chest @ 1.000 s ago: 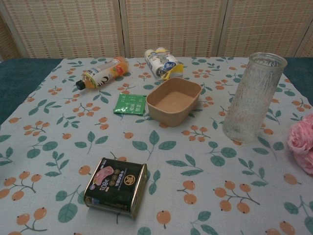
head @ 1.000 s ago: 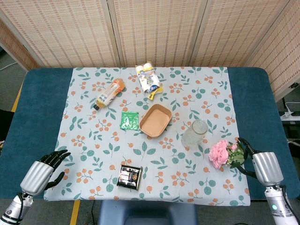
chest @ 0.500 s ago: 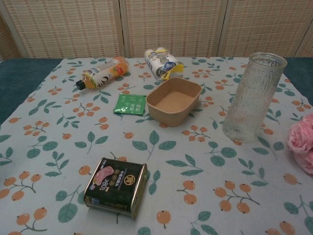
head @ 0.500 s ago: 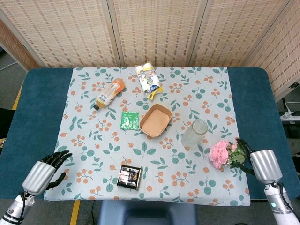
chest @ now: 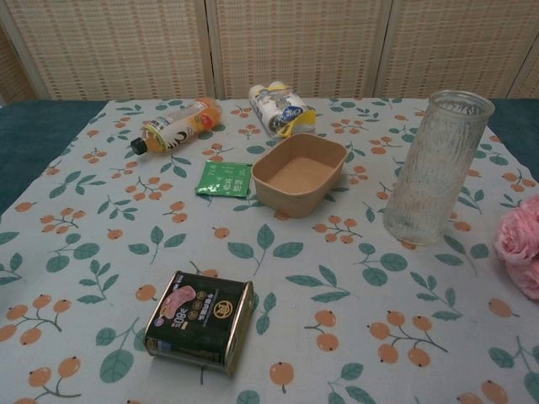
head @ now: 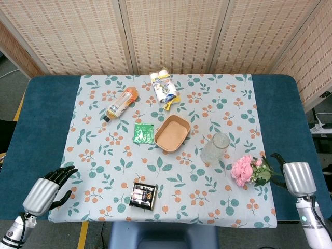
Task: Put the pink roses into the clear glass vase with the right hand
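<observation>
Currently right hand (head: 297, 178) lower right, fingers apart, beside pink roses (head: 245, 169), not gripping. Clear glass vase (head: 215, 148) upright nearby. Left hand (head: 45, 191) lower left, open-fingered, empty.

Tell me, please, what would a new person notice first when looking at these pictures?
Probably the pink roses, the brightest thing, lying near the right edge of the floral tablecloth just beside the right hand. Next comes the tall clear glass vase, standing upright and empty a little behind the roses. The tan tray sits at the centre of the table.
</observation>
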